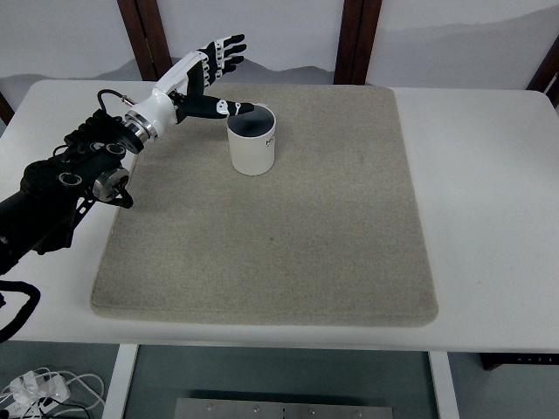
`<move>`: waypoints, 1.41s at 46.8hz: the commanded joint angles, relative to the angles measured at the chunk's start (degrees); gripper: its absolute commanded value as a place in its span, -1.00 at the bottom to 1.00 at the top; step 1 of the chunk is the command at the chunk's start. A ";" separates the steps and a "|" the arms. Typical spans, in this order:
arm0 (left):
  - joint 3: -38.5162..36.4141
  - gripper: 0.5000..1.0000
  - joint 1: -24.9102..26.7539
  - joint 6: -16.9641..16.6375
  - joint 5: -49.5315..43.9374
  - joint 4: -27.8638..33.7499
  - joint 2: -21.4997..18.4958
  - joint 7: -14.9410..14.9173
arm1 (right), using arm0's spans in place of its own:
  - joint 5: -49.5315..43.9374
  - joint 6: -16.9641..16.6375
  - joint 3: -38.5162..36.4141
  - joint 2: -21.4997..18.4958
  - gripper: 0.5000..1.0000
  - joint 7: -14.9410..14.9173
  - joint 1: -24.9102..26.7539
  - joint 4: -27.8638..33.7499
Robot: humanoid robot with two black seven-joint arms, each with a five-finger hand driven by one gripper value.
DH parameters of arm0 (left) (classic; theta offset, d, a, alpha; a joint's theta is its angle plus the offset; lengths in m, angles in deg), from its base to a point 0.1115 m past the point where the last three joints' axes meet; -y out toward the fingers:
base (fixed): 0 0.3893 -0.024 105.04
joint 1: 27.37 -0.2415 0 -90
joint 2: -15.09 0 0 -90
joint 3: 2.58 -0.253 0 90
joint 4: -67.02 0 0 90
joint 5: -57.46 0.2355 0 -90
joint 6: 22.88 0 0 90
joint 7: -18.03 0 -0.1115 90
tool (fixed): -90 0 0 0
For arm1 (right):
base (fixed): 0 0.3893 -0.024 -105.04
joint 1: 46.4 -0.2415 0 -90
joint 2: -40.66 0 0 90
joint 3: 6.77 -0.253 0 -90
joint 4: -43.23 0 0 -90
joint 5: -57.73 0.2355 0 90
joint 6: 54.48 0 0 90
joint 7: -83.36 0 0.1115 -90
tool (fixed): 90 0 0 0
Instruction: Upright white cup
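In the head view, the white cup (pixel 253 142) stands upright on its base in the far-left part of the beige mat (pixel 279 236), its round mouth facing up; the inside reads dark grey and shaded, and nothing can be seen lying in it. A small dark mark of print sits high on the cup's right side just under the rim, too small to read. The mat covers the middle of the white bench (pixel 489 201), whose bare top shows on both sides of it and along the near edge. The left hand (pixel 203 77) comes in from the left on a black arm with a white wrist section and hangs above the mat's far-left corner, just left of and above the cup. Its four fingers (pixel 225 49) are spread apart and stretched out toward the far wall, holding nothing. The thumb (pixel 229 108) points right toward the cup, and its tip lies at the cup's far rim; whether it actually touches the rim or only overlaps it from this angle cannot be told. Beyond the bench's far edge are a pale wall and dark wooden uprights (pixel 144 39).
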 commanded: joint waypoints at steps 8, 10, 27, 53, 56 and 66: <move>-0.12 0.99 2.70 0.57 -5.32 0.29 -3.09 0.00 | 0.00 0.00 0.00 0.00 0.81 -0.01 0.01 0.00; -0.12 0.99 3.23 0.57 -5.94 -0.06 -3.62 0.00 | 0.00 0.00 0.00 0.00 0.81 -0.01 0.01 0.00; -0.38 0.99 5.07 0.75 -11.38 -8.23 -4.50 0.00 | 0.00 0.00 0.00 0.00 0.81 -0.01 0.01 0.00; -0.03 0.99 5.25 4.17 -32.74 -9.20 -8.19 -12.31 | 0.00 0.00 -0.09 0.00 0.81 -0.01 0.01 0.00; -0.03 0.99 4.81 5.49 -35.90 -9.29 -8.19 -14.95 | 0.00 0.00 -0.35 0.00 0.81 -0.01 0.01 0.00; 0.06 0.99 3.85 12.16 -45.22 -13.59 -7.40 -19.53 | 0.00 0.00 0.00 0.00 0.81 0.08 0.01 0.00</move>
